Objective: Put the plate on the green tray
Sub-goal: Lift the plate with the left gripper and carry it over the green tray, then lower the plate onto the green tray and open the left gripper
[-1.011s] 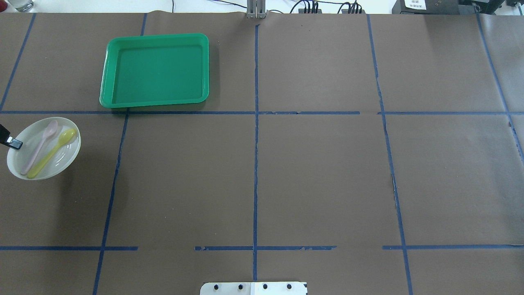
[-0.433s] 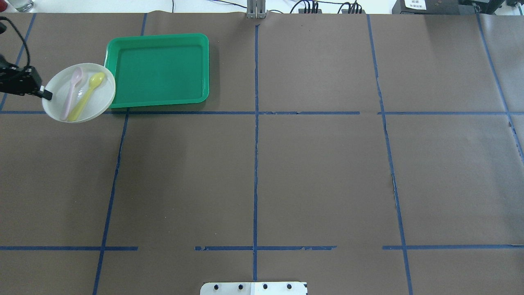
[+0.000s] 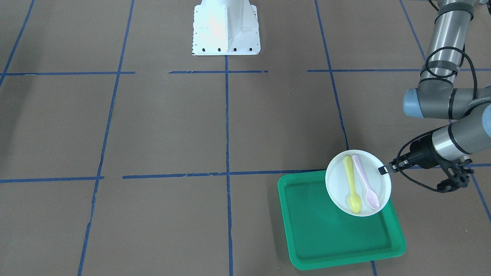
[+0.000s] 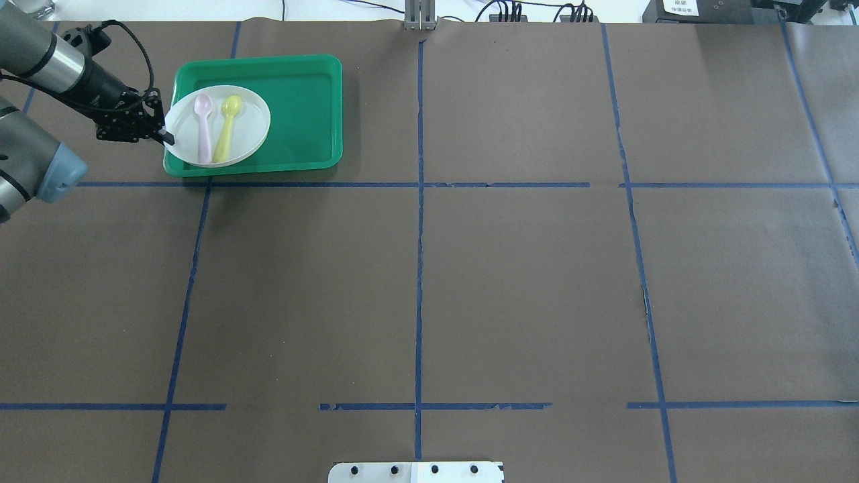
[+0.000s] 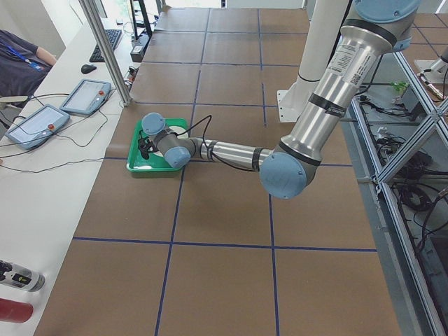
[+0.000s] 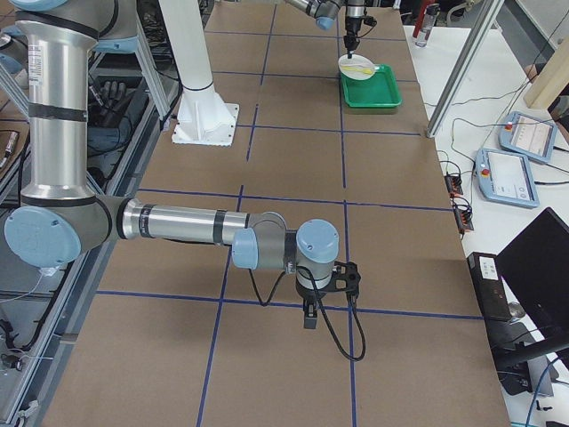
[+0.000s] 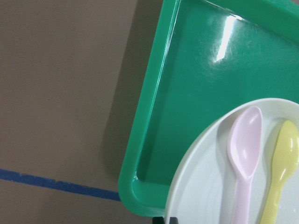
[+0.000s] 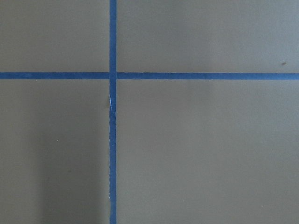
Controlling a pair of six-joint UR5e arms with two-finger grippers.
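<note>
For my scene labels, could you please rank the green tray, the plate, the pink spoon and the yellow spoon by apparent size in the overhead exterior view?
1. green tray
2. plate
3. pink spoon and yellow spoon: they look alike in size, so I leave them unranked.

The left wrist view's edges cut off the plate (image 7: 205,182), the pink spoon (image 7: 245,144) and the yellow spoon (image 7: 286,149); the right gripper (image 6: 309,317) does not show in the overhead exterior view.
</note>
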